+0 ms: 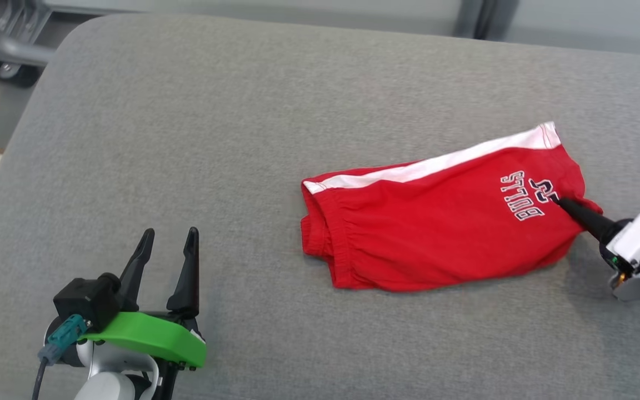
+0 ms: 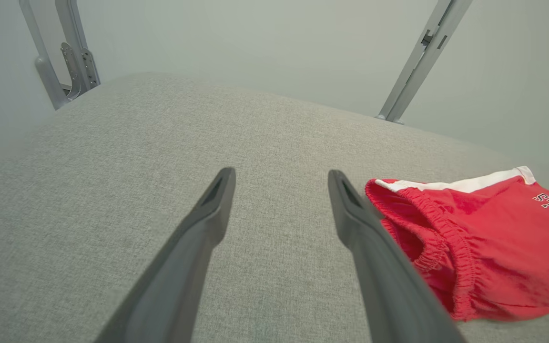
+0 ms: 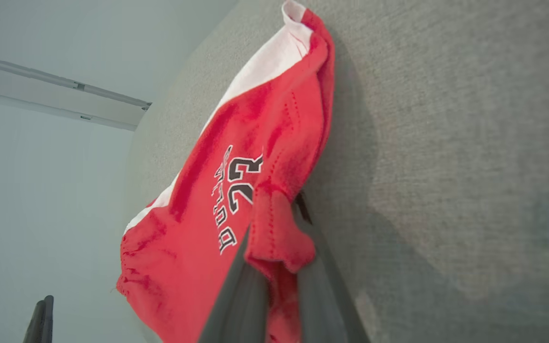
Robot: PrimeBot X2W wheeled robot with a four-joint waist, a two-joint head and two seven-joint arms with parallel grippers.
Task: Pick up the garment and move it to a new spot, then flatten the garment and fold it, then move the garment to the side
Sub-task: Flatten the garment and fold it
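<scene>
Lying on the grey tabletop [image 1: 186, 111], right of the middle and mostly flat: red shorts [image 1: 436, 233], waistband [image 1: 325, 233] turned toward the left claw [image 1: 170, 232], standing wide open, empty and well apart from the cloth. Pinched at the leg hem [image 1: 575, 183] beside the printed letters [image 1: 520, 197] by the right claw [image 1: 563, 204], closed tight on a small fold. Probably light, soft and limp, so likely to droop and bunch if lifted by this one corner; best to take hold at a stitched edge, hem or waistband, with a second hold to keep it spread.
</scene>
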